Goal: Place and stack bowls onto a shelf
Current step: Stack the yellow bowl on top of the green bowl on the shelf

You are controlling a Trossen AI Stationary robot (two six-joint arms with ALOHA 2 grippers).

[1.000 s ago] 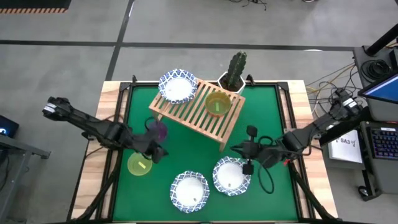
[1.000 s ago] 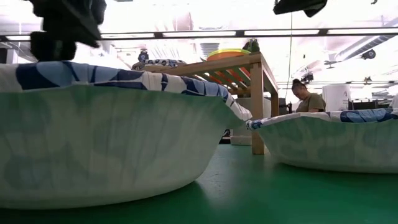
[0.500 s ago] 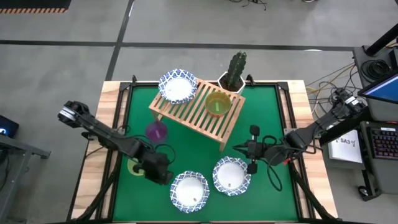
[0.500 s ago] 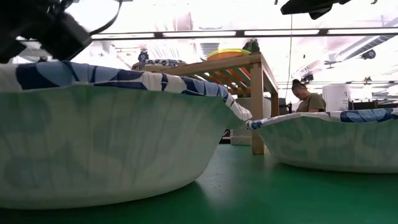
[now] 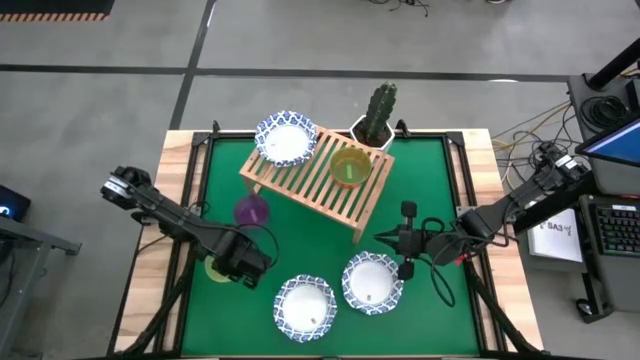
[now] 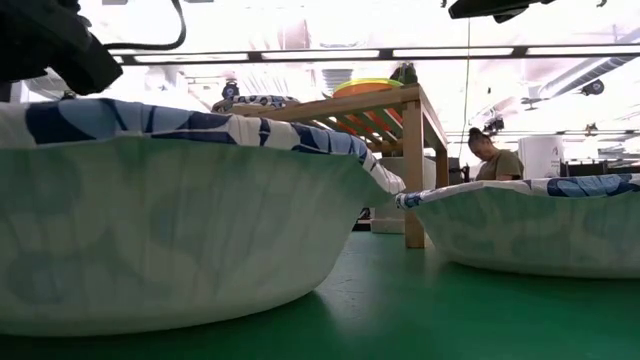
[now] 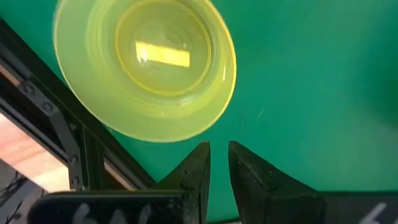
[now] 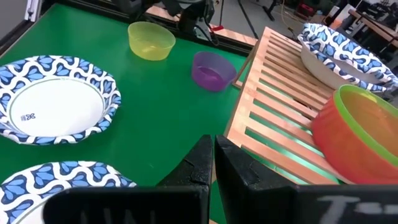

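Two arms are over the green mat (image 5: 300,215), and the wooden shelf (image 5: 318,180) stands on it, turned at an angle, toward the far edge. On the shelf, one patterned bowl (image 5: 286,139) sits on the corner farthest from the cactus's right side, and a red bowl with a green one inside (image 5: 351,167) sits on the corner next to the cactus pot (image 5: 377,122), which stands just beside the shelf.

The left gripper (image 5: 245,268) hangs over the mat on the left and near side of the shelf, right above the yellow-green bowl (image 7: 145,67). In the left wrist view its fingers (image 7: 196,168) are nearly pressed together, with only a thin gap, and they pinch nothing; the bowl lies upright on the mat just past the tips, close to the black frame of the table. A purple bowl (image 5: 251,211) stands between this bowl and the shelf, near the shelf's left leg.

The right gripper (image 5: 397,241) hovers on the right and near side of the shelf, close to its corner. Its fingers (image 8: 200,163) are pressed together and empty. Below it, a second patterned bowl (image 5: 371,282) rests on the mat, and a third patterned bowl (image 5: 305,306) lies close beside it, both well apart from the shelf.
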